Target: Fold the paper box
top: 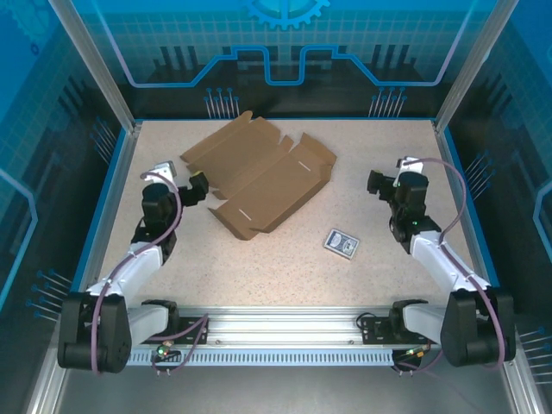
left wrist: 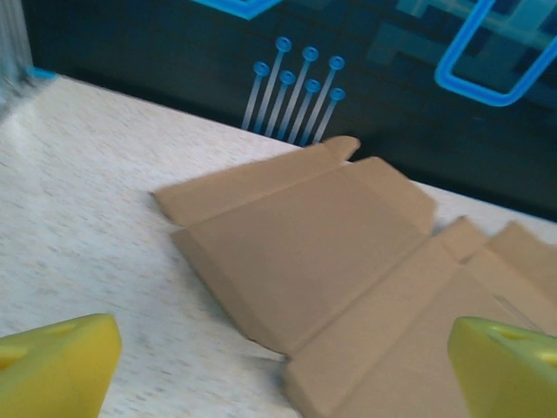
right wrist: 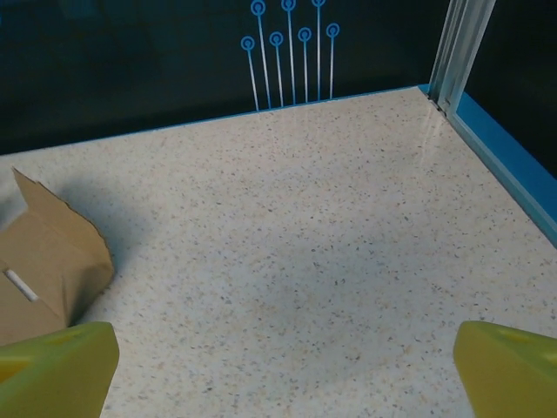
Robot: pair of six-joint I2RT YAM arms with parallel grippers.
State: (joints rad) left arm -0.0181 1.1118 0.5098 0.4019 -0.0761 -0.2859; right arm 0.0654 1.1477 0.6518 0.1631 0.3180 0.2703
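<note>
Although the paper box sits within reach of both arms, the task looks barely begun: the brown die-cut sheet lies spread nearly flat on the table, toward 11 o'clock from the table's centre, with its panels, flaps and slits all exposed. Only the end at its 3 o'clock side seems lifted a little, where the right wrist view shows a slitted panel standing off the surface. No walls are raised, no tabs are tucked, and the lid is not closed, so nearly all the folding is left. The left gripper hovers just beside the box's edge at 9 o'clock, its jaws spread wide and holding nothing, and the left wrist view looks across the creased panels between its yellow fingertips. The right gripper waits at 3 o'clock, apart from the box, jaws also fully spread and empty. A small patterned card lies at 5 o'clock of the box, well apart.
</note>
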